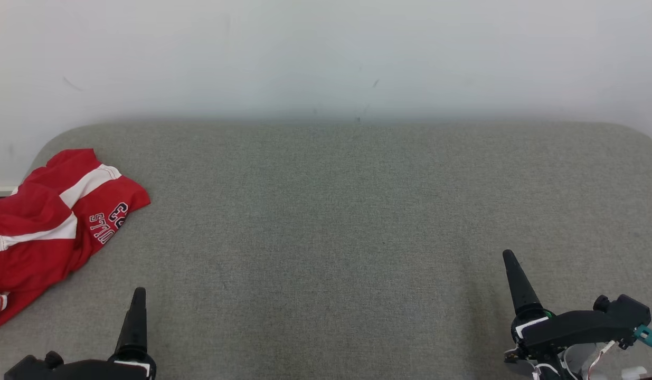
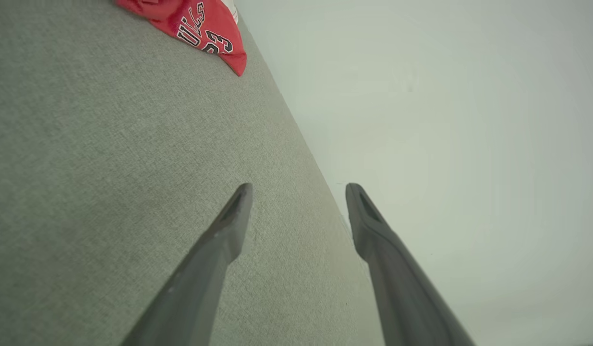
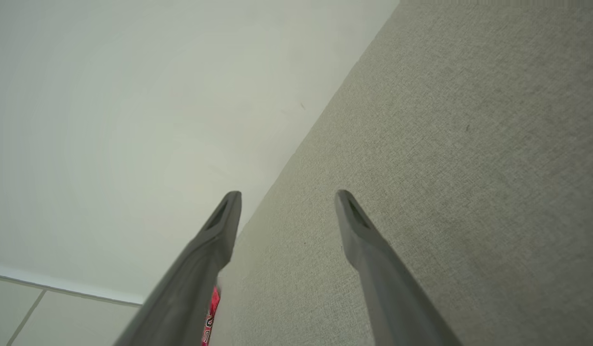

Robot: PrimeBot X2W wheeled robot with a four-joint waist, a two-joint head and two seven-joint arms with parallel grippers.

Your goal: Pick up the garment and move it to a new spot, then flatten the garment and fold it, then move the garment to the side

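One garment is all you have to deal with: a red Bulls garment [image 1: 51,221] with white stripes, crumpled at the far left corner of the grey padded surface [image 1: 326,221], part of it running past that surface's left edge. Two grippers sit over the near part of the surface, the left gripper [image 2: 298,190] and the right gripper [image 3: 286,197]. Each has its two fingers spread wide with nothing between them.

The pick-up looks like the step in hand. Lead with the left gripper, the nearer one. Bring it down on a raised fold, not on flat cloth, and pinch deep enough to catch the fabric. Lift until the cloth clears the surface, then carry it to the bare middle of the surface.
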